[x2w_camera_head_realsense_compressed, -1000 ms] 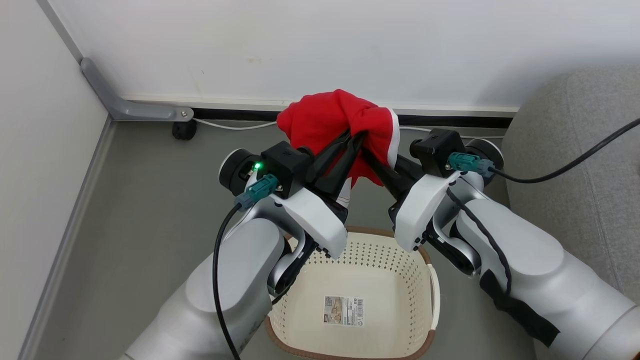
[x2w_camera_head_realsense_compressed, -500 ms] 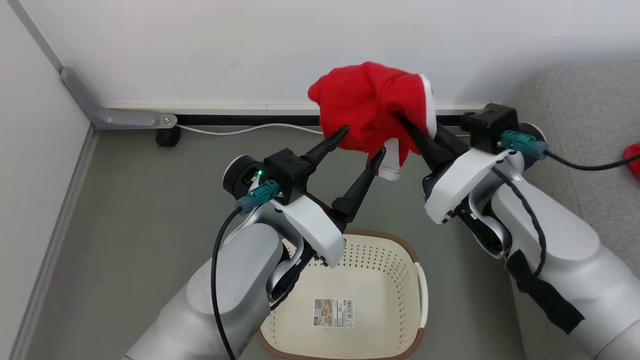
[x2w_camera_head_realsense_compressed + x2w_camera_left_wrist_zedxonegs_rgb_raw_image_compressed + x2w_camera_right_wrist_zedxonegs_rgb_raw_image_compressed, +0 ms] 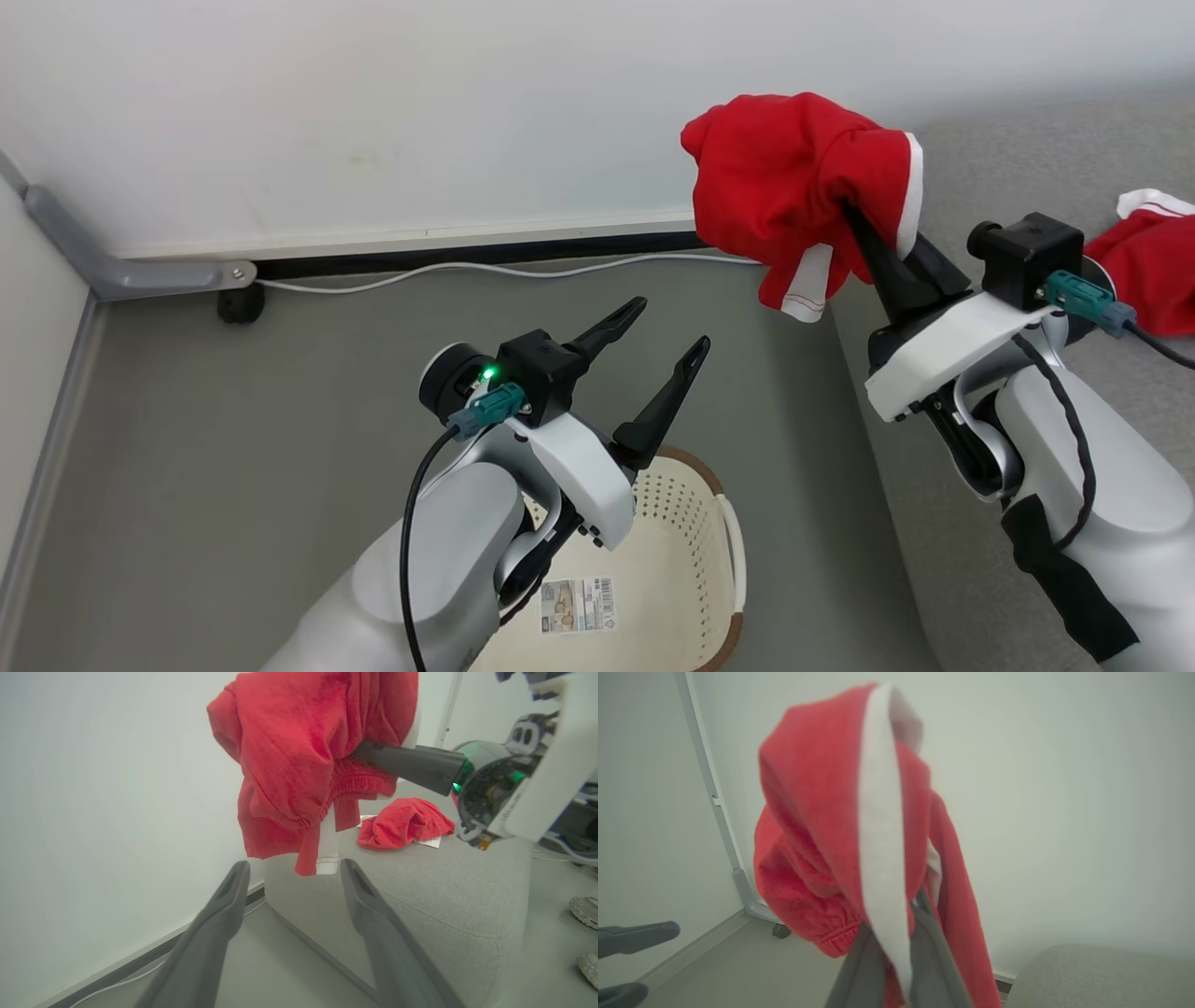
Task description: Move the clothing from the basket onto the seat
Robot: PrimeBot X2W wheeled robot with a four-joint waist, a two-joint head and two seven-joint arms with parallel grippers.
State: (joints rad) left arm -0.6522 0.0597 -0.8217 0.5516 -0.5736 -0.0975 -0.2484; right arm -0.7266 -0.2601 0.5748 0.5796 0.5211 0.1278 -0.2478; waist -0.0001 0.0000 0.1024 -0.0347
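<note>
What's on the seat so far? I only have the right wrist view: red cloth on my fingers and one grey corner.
Observer: One red garment lies crumpled on the seat, beyond the held garment.
Operator: Anything left in the basket?
Observer: What the head view shows of the basket is bare down to its label; the left arm hides the rest.
Operator: Is the left gripper on the cloth?
Observer: No. The left gripper stands open, apart from the cloth.
</note>
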